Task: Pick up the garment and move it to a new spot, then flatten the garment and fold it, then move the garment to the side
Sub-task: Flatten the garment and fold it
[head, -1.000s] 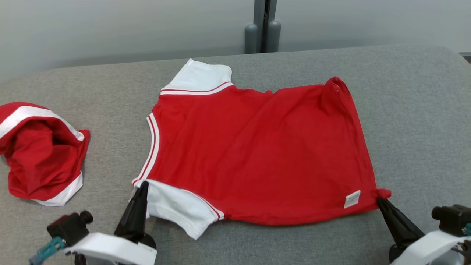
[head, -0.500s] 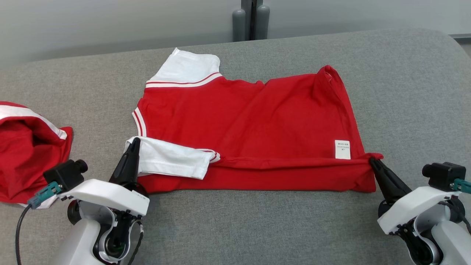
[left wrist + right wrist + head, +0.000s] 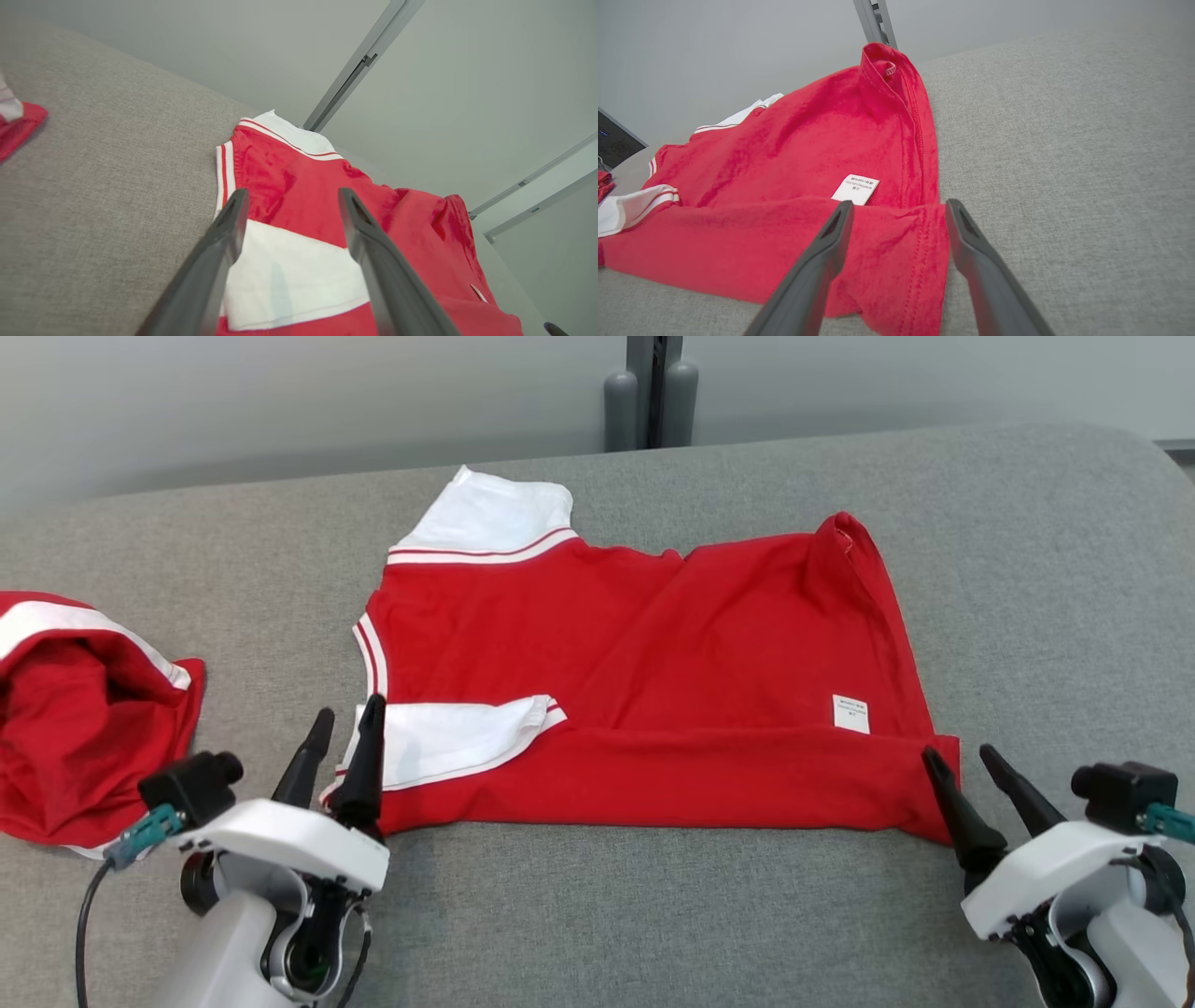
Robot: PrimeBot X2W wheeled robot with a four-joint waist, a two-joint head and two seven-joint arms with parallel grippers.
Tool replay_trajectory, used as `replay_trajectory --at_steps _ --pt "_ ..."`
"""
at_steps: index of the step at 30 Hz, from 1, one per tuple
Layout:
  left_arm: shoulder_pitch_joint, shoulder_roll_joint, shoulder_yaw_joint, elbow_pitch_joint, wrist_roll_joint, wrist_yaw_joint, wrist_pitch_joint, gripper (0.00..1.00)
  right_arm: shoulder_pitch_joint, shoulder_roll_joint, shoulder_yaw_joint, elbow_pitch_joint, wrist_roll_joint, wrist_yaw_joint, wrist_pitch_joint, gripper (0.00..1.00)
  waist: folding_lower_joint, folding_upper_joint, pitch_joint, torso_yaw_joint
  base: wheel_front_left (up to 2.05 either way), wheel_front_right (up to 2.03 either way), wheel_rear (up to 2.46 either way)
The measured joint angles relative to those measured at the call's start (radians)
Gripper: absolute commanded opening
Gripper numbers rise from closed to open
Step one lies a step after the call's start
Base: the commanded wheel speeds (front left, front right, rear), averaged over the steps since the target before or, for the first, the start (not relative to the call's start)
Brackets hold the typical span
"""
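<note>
The garment [image 3: 653,672] is a red T-shirt with white sleeves, lying across the grey surface with its near long edge folded up over the body. One white sleeve [image 3: 448,742] rests on top of the fold, and a white label [image 3: 850,714] shows near the hem. My left gripper [image 3: 347,725] stands open at the shirt's near left corner, with the folded sleeve [image 3: 289,275] lying between and beyond its fingers. At the near right corner my right gripper [image 3: 962,761] is open too, its fingers on either side of the hem corner [image 3: 915,261]. Neither holds cloth.
A second red and white garment [image 3: 75,719] lies bunched at the left edge of the grey padded surface [image 3: 1046,616]. A grey post [image 3: 653,392] stands behind the far edge against a pale wall. Bare grey surface lies right of the shirt and along the near side.
Both grippers carried the near edge of the shirt up over its body, then opened and let go. The fold now lies flat. The camera view also shifted.
</note>
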Motion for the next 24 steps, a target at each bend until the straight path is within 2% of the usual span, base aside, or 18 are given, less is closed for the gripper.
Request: replay_trajectory --at_steps 7,12,24 --pt "0.081 0.005 -0.004 0.029 0.025 -0.009 -0.034 1.0 0.055 -0.024 0.012 0.019 0.0 0.0 -0.017 1.0 0.0 0.0 -0.033 0.011 0.0 0.0 0.0" --pt "0.142 0.02 -0.028 0.035 0.067 0.003 -0.041 1.0 0.082 -0.025 0.005 0.03 0.0 0.0 -0.021 1.0 0.0 0.0 -0.036 0.024 0.0 0.0 0.0" --pt "0.085 0.022 -0.068 0.129 0.111 0.009 -0.035 1.0 0.053 0.007 0.022 0.085 -0.047 0.0 0.011 1.0 0.0 0.0 -0.007 0.016 0.0 0.0 0.0"
